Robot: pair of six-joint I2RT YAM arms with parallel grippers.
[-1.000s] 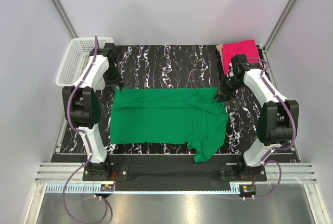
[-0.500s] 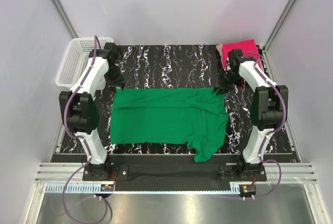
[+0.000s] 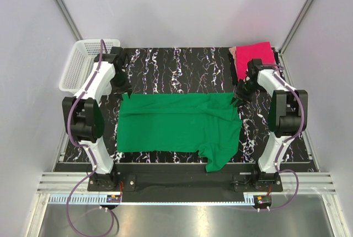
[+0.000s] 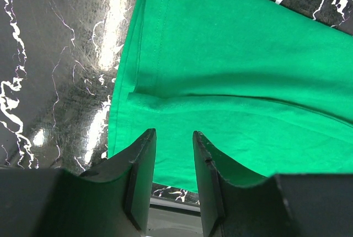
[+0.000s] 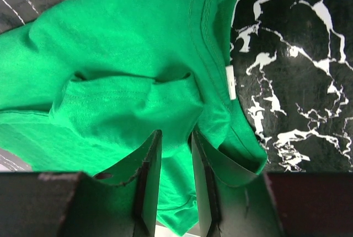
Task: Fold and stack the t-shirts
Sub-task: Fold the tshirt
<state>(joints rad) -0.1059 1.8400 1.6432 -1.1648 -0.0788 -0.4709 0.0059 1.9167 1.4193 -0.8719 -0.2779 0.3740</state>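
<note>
The green t-shirt (image 3: pixel 176 124) lies spread flat across the black marble table, with one sleeve hanging toward the near edge. Its white neck label (image 5: pixel 230 87) shows in the right wrist view. The pink t-shirt (image 3: pixel 252 55) lies bunched at the back right corner. My left gripper (image 3: pixel 126 89) hovers at the green shirt's far left corner. It is open, and cloth (image 4: pixel 248 55) and bare marble show beyond its fingertips (image 4: pixel 174 135). My right gripper (image 3: pixel 239 93) stands just off the far right corner, open over the collar area (image 5: pixel 121 44), with nothing between its jaws (image 5: pixel 175 135).
A white mesh basket (image 3: pixel 83 63) stands at the back left, beside the left arm. Bare marble table (image 3: pixel 176 66) runs behind the green shirt. Grey walls close in the back and both sides.
My right gripper has come down close to the green shirt's far right corner. The left gripper has barely shifted.
</note>
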